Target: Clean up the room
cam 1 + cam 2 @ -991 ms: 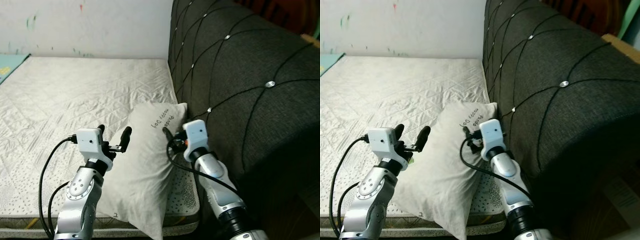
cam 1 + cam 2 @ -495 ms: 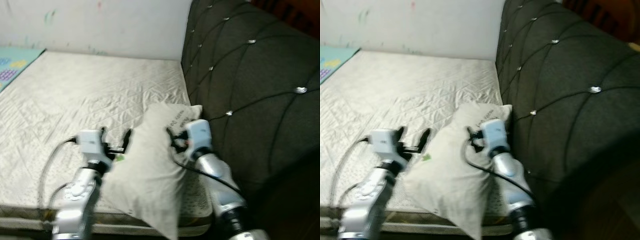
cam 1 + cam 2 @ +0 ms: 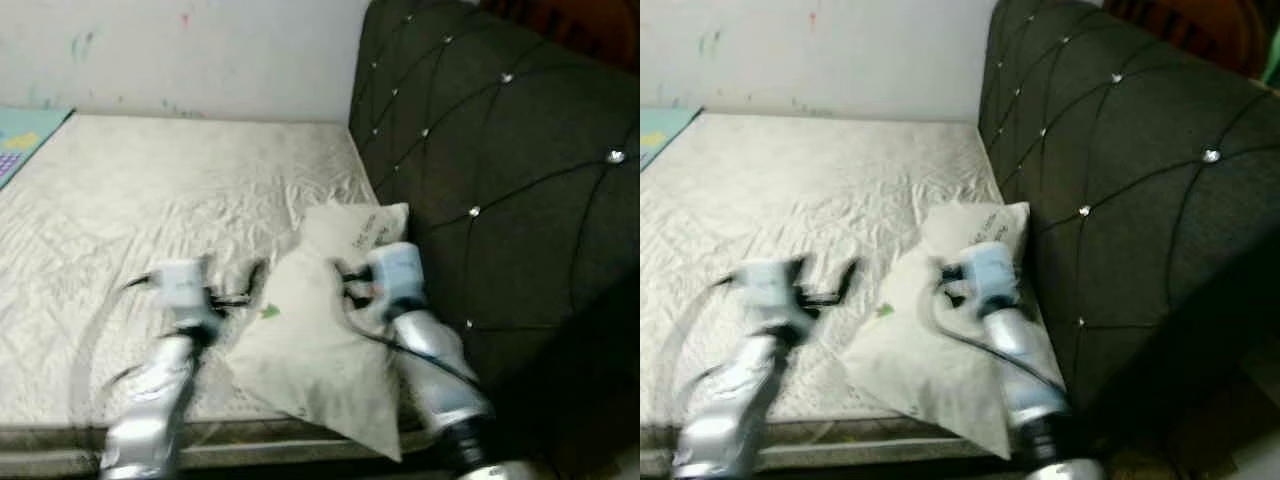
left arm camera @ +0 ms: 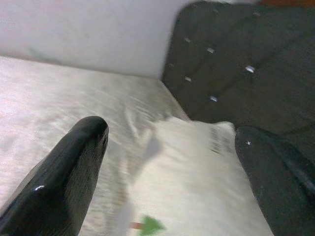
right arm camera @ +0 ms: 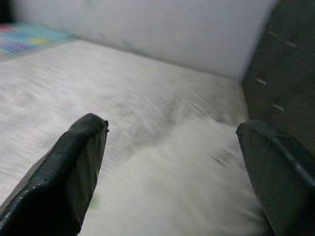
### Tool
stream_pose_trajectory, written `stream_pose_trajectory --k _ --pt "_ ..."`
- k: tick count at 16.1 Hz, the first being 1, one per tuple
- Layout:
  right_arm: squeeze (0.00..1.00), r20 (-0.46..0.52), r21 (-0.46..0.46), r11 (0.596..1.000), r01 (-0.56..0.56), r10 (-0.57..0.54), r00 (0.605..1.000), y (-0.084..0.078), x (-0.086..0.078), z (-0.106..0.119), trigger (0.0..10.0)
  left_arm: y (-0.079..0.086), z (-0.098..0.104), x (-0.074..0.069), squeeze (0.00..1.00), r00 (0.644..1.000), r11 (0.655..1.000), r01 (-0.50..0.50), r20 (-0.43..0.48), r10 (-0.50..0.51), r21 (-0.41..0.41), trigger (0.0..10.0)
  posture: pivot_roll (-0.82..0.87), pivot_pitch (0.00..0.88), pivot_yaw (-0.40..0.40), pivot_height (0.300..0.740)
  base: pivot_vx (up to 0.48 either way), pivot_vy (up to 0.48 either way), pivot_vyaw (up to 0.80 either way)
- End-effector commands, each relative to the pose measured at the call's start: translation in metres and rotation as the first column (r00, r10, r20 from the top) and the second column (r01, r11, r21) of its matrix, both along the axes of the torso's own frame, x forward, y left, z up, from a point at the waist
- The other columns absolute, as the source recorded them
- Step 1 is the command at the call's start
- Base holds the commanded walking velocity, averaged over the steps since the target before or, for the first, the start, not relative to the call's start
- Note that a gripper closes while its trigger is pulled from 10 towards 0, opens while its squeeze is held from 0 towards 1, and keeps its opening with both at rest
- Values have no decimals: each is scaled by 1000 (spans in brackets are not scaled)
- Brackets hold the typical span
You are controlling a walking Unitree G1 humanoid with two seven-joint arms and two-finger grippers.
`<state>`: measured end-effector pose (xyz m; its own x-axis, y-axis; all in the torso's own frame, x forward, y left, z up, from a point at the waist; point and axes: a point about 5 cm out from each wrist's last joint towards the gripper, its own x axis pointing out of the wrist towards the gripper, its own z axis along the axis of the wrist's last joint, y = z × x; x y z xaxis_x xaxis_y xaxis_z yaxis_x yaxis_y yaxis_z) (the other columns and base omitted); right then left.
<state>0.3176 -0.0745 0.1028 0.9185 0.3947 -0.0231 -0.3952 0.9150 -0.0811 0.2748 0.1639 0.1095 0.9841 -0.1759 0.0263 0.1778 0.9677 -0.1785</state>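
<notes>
A white pillow (image 3: 310,340) with dark writing near its top corner lies at the front right of the mattress (image 3: 130,190), against the headboard, its lower end hanging over the bed's front edge. It carries a small green mark (image 3: 268,312). My left gripper (image 3: 232,270) is open just left of the pillow; in the left wrist view the pillow (image 4: 197,167) lies between its spread fingers (image 4: 64,182). My right gripper (image 3: 340,275) hovers over the pillow's upper part. It is open in the right wrist view, where the pillow (image 5: 187,196) lies below its fingers (image 5: 54,172).
A dark tufted headboard (image 3: 500,150) rises along the right of the bed. A white wall (image 3: 200,50) stands behind the mattress. A colourful mat (image 3: 20,140) lies at the far left. The picture is blurred.
The whole picture has shifted and blurred, so the camera has moved. The green mark on the pillow has come into view. Both grippers stay open beside and over the pillow.
</notes>
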Motion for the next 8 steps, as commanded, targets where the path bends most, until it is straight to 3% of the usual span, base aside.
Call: stream_pose_trajectory --k 1,8 --pt "0 11 -12 999 30 -30 999 -12 4 3 10000 -10 3 2 0 1000 1000 25 13 -25 -12 10000 -100 0 -34 740 0 0 0" --pt "0 -1 10 999 32 -32 1000 -12 2 3 10000 -4 -1 0 0 1000 1000 7 0 -7 5 10000 -98 0 -35 740 0 0 0"
